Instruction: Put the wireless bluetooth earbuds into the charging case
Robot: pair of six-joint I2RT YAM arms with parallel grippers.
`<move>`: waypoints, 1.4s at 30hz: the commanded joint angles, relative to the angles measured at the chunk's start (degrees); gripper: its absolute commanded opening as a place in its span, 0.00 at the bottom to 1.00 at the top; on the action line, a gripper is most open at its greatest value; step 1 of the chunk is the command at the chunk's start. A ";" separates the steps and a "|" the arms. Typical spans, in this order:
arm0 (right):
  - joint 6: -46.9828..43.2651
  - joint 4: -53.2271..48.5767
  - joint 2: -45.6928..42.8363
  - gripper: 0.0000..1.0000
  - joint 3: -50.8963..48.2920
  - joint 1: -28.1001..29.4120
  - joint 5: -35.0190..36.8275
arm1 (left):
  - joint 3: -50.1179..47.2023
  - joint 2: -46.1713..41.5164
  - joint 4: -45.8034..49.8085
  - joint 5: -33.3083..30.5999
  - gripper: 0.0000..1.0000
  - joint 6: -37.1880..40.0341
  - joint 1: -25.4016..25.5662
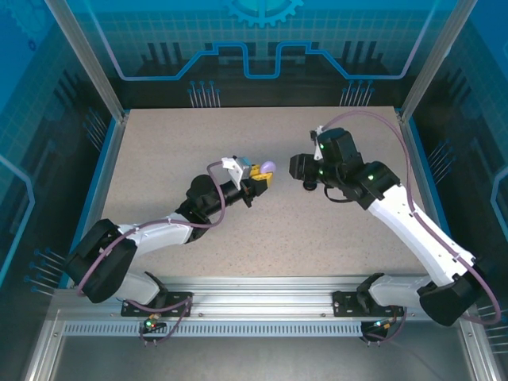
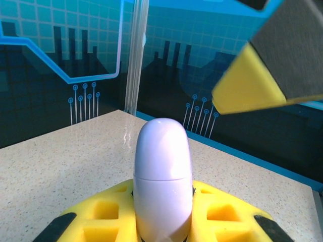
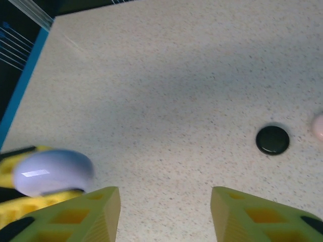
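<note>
Top external view: the left gripper (image 1: 263,178) was clamped on the closed lilac charging case (image 1: 268,166) near the table's (image 1: 159,159) centre. At its three o'clock the right gripper (image 1: 306,184) faced it, fingers apart. In the right wrist view, a black case (image 3: 272,139) lay at three o'clock.

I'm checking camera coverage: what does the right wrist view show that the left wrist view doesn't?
Right wrist, not left wrist: a round black case on the table, and the right hand, open. Left wrist, not right wrist: the upper part of the blue back wall and the seam on the lilac case. Both: the lilac case, gripped by the left hand, and the speckled table.
</note>
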State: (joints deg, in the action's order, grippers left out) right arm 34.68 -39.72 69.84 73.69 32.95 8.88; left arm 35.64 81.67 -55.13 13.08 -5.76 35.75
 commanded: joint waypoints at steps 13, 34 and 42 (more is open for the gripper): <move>7.07 5.59 -11.89 0.69 -24.81 -0.87 2.96 | 0.38 4.69 13.22 -9.98 0.00 -15.88 -0.14; 4.96 2.37 -15.79 0.70 -23.96 -2.17 5.75 | 18.53 25.94 31.68 -8.24 0.00 -30.16 -5.80; 4.61 1.58 -15.60 0.70 -23.62 -2.43 5.93 | 25.23 31.67 41.09 -5.71 0.00 -29.62 -7.61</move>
State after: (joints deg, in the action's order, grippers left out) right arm 40.05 -37.01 54.89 48.23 31.44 13.54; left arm 58.37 111.77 -18.76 4.93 -34.61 28.58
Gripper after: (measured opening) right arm 0.698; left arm 0.204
